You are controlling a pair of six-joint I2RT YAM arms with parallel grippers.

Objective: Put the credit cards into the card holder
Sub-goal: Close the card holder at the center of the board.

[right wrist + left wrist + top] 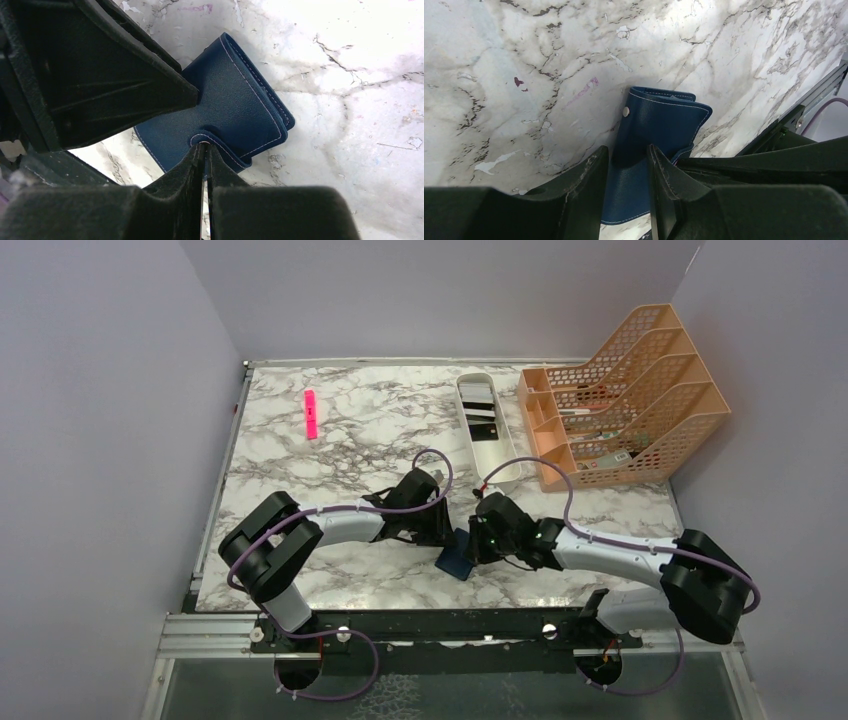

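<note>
The card holder is a navy-blue folded wallet lying on the marble between the two grippers. In the left wrist view the card holder shows its pale snap dot. My left gripper stands over it with jaws apart, and blue leather fills the gap. My right gripper is pinched on the edge of the top flap of the card holder, curling it up slightly. From above, the left gripper and right gripper nearly touch. Dark credit cards lie in the white tray far behind.
A long white oval tray stands at the back centre. Right of it is an orange mesh file rack with papers. A pink marker lies at the back left. The metal rail runs along the near edge.
</note>
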